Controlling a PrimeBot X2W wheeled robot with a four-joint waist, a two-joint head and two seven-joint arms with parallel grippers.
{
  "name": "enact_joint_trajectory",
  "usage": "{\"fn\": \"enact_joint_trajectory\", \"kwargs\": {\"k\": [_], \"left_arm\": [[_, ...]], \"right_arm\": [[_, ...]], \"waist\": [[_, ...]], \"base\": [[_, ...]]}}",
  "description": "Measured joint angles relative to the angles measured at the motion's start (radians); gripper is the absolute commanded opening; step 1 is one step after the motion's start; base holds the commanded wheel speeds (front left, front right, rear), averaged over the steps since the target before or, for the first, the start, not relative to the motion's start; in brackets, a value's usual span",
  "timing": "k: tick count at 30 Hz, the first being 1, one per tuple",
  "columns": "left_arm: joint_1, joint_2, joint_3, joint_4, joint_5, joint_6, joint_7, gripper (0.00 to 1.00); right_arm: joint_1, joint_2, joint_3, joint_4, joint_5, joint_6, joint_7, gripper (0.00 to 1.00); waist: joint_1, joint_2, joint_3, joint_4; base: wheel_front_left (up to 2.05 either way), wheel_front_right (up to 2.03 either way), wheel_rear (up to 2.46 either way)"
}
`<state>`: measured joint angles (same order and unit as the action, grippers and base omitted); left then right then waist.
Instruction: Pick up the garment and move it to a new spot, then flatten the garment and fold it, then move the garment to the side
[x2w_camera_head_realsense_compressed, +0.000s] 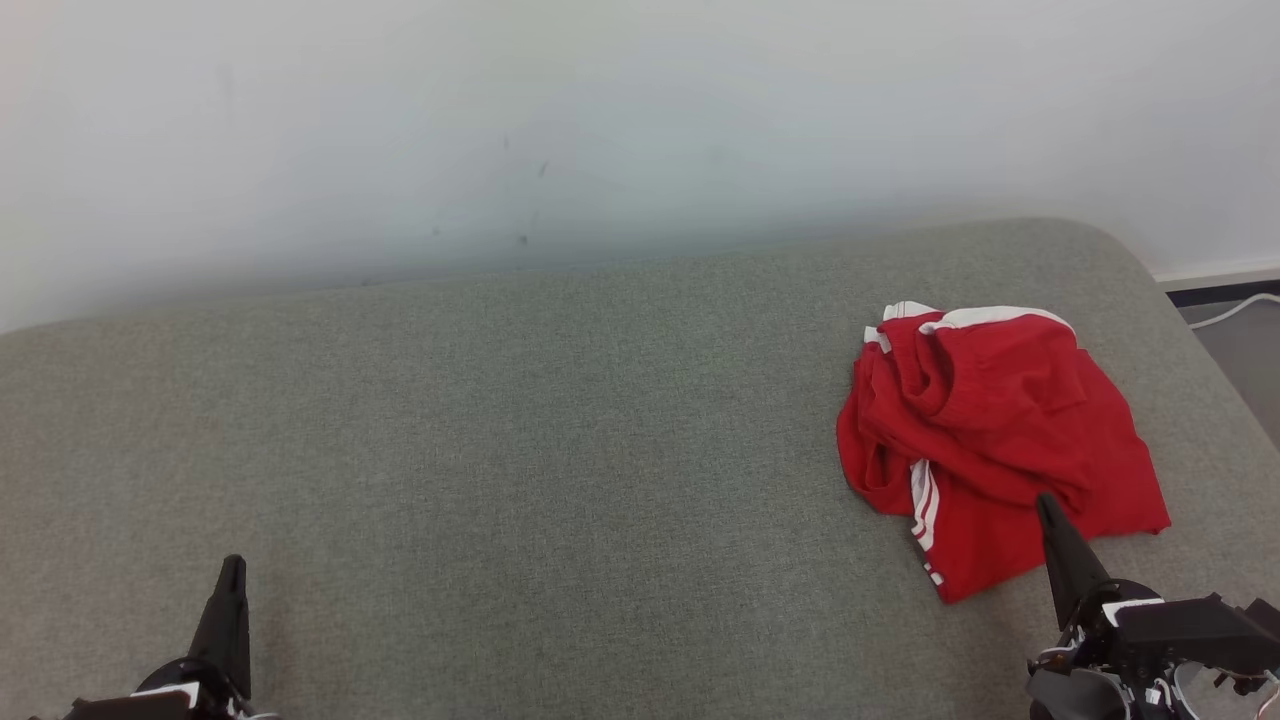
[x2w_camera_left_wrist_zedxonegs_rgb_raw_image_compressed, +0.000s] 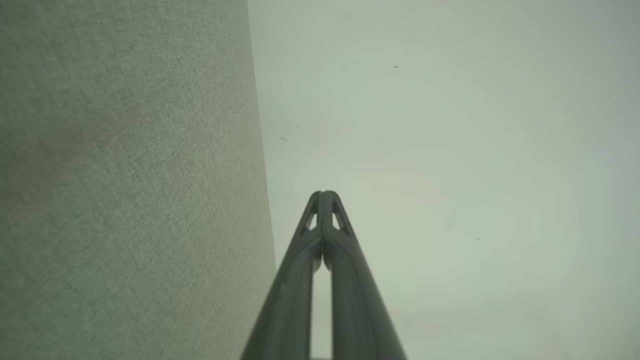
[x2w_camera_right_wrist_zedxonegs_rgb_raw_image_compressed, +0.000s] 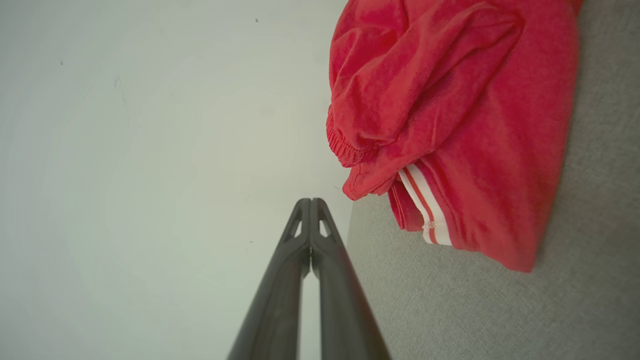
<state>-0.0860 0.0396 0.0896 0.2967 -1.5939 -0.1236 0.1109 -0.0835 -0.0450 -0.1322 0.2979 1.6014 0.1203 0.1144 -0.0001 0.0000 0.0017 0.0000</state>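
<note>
A grey, coarse-woven cushioned surface (x2w_camera_head_realsense_compressed: 500, 420) with a rounded corner meets a pale wall (x2w_camera_head_realsense_compressed: 600, 120). The crumpled red garment (x2w_camera_head_realsense_compressed: 1000, 430), soft cloth with white stripes, lies bunched just beyond the right gripper (x2w_camera_head_realsense_compressed: 1045, 503), whose tapered dark fingers are pressed together, empty. The left gripper (x2w_camera_head_realsense_compressed: 232, 565), likewise closed on nothing, is well apart from it

You have open room across the left and middle of the grey padded surface (x2w_camera_head_realsense_compressed: 500, 420); the crumpled red garment (x2w_camera_head_realsense_compressed: 990, 430) blocks its right end, a pale wall (x2w_camera_head_realsense_compressed: 600, 120) its far side.
</note>
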Motion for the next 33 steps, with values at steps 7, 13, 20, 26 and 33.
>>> {"fn": "enact_joint_trajectory", "kwargs": {"k": [7, 13, 20, 26, 33], "left_arm": [[0.000, 0.000, 0.000, 0.000, 0.000, 0.000, 0.000, 0.00], [0.000, 0.000, 0.000, 0.000, 0.000, 0.000, 0.000, 0.00], [0.000, 0.000, 0.000, 0.000, 0.000, 0.000, 0.000, 0.00], [0.000, 0.000, 0.000, 0.000, 0.000, 0.000, 0.000, 0.00], [0.000, 0.000, 0.000, 0.000, 0.000, 0.000, 0.000, 0.00]], "right_arm": [[0.000, 0.000, 0.000, 0.000, 0.000, 0.000, 0.000, 0.00], [0.000, 0.000, 0.000, 0.000, 0.000, 0.000, 0.000, 0.00], [0.000, 0.000, 0.000, 0.000, 0.000, 0.000, 0.000, 0.00], [0.000, 0.000, 0.000, 0.000, 0.000, 0.000, 0.000, 0.00], [0.000, 0.000, 0.000, 0.000, 0.000, 0.000, 0.000, 0.00]], "waist": [[0.0000, 0.0000, 0.000, 0.000], [0.0000, 0.0001, 0.000, 0.000], [0.0000, 0.0001, 0.000, 0.000], [0.0000, 0.0000, 0.000, 0.000], [0.0000, 0.0000, 0.000, 0.000]], "base": [[0.00, 0.00, 0.00], [0.00, 0.00, 0.00], [0.00, 0.00, 0.00], [0.00, 0.00, 0.00], [0.00, 0.00, 0.00]]}}
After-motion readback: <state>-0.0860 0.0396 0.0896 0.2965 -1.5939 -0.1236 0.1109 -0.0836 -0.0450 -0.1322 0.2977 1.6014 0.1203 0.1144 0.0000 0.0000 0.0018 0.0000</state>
